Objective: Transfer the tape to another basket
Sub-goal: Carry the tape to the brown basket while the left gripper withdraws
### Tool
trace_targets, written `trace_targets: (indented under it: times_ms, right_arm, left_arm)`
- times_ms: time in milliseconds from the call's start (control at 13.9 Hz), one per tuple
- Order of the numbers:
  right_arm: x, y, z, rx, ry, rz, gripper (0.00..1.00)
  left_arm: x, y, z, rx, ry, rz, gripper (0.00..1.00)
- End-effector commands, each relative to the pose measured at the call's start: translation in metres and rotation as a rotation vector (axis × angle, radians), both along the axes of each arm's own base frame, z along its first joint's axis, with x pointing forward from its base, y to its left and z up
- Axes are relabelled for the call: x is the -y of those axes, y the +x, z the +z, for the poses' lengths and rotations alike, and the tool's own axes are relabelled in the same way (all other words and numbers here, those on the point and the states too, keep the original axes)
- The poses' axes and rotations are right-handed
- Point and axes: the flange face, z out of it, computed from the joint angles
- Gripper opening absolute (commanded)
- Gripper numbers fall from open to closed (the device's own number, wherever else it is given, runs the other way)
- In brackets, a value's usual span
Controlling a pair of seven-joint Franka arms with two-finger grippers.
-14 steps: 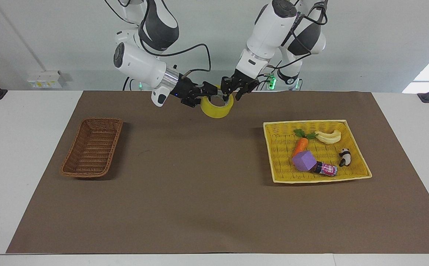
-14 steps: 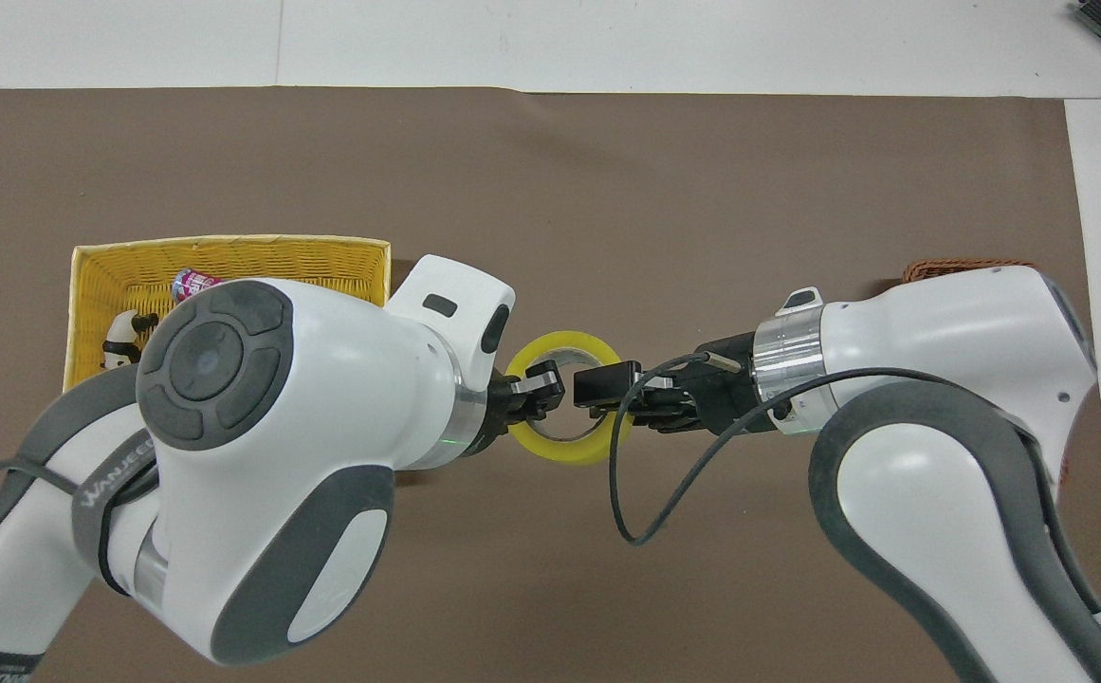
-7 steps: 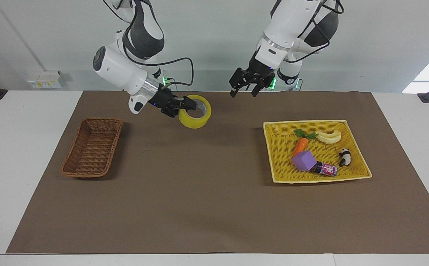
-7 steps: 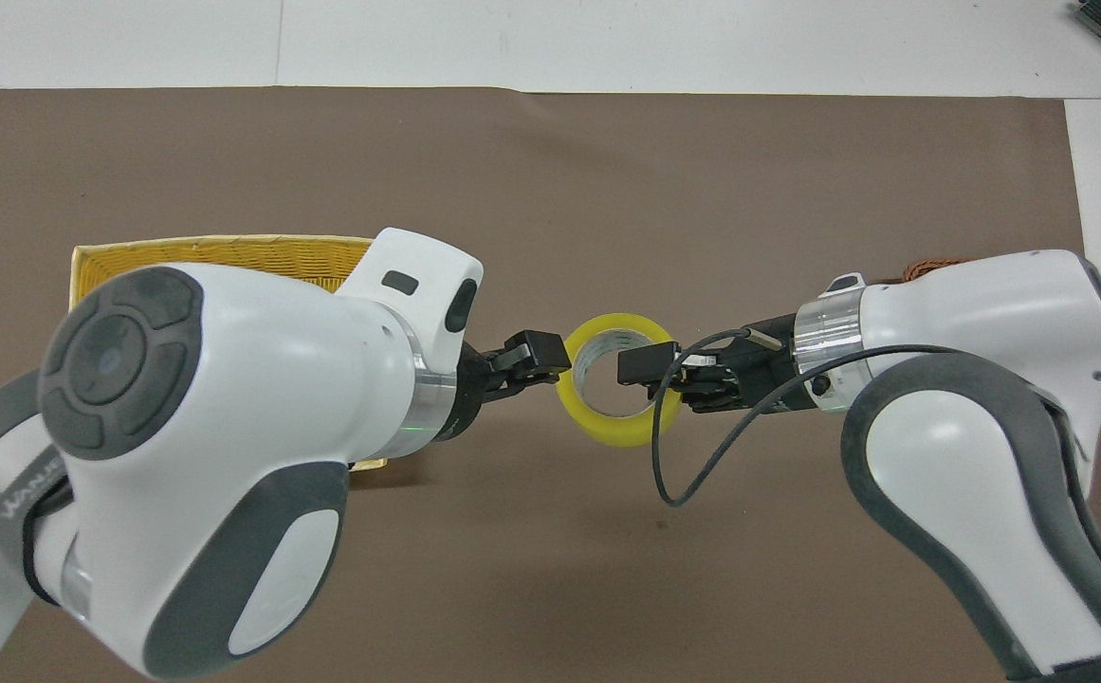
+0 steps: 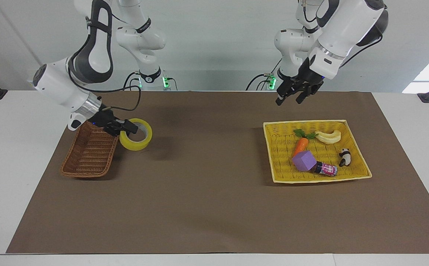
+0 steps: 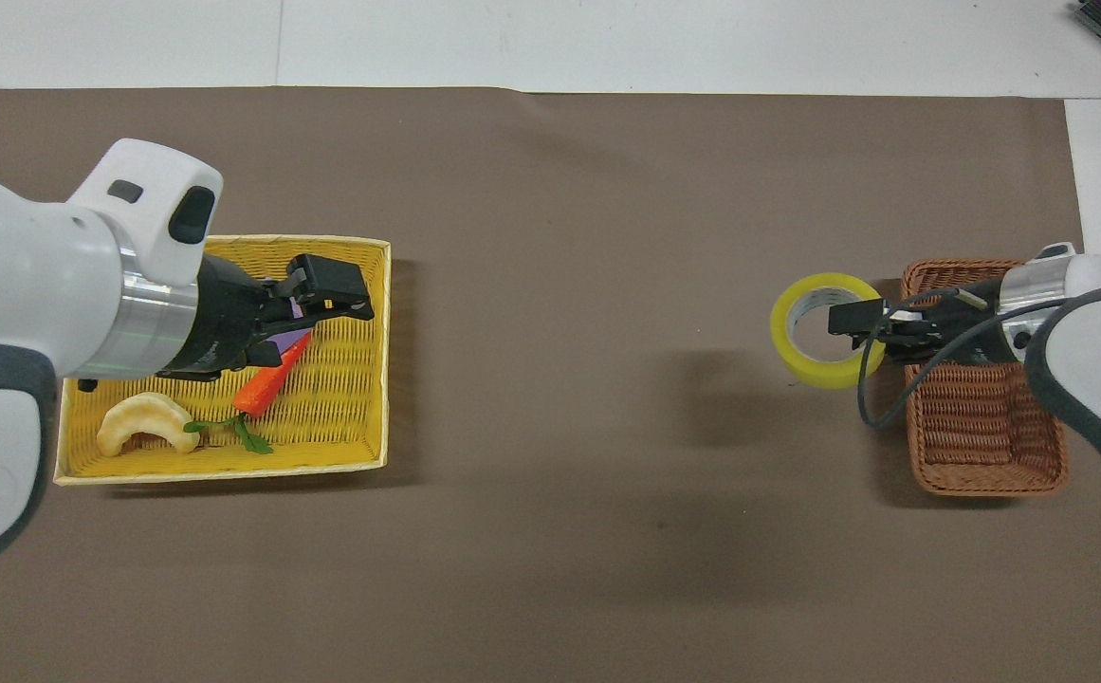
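The yellow tape roll hangs in the air from my right gripper, which is shut on the roll's wall with one finger inside the core. The roll is over the brown mat, just beside the dark brown wicker basket, at the rim that faces the table's middle. In the overhead view the tape and right gripper sit beside the basket, which holds nothing. My left gripper is open, empty and raised; in the overhead view the left gripper is over the yellow tray.
The flat yellow tray lies toward the left arm's end of the table. It holds a carrot, a purple block, a pale curved piece, a panda figure and a pink can.
My left gripper let go of the tape and pulled back up toward the yellow tray. My right gripper carried the tape from mid-table to beside the brown basket, lower down.
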Motion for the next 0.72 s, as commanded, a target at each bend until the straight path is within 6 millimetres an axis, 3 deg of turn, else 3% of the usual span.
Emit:
trace_targets:
  times_ms: [0, 216, 361, 433, 649]
  right_arm:
    - [0.047, 0.002, -0.006, 0.038, -0.024, 0.018, 0.00]
    - [0.096, -0.008, -0.024, 0.074, -0.028, 0.041, 0.00]
    - [0.128, -0.019, -0.051, 0.085, -0.018, 0.083, 0.00]
    - [0.138, -0.020, -0.064, 0.094, -0.019, 0.099, 0.00]
    - [0.144, -0.020, -0.071, 0.109, -0.031, 0.112, 0.00]
  left_arm:
    - [-0.046, 0.002, -0.003, 0.000, 0.058, -0.112, 1.00]
    - [-0.080, 0.007, -0.005, 0.041, 0.215, -0.248, 1.00]
    - [-0.098, 0.007, 0.001, 0.026, 0.300, -0.336, 1.00]
    - [-0.104, 0.006, 0.007, 0.002, 0.327, -0.398, 1.00]
    - [-0.116, 0.015, 0.018, -0.083, 0.334, -0.474, 1.00]
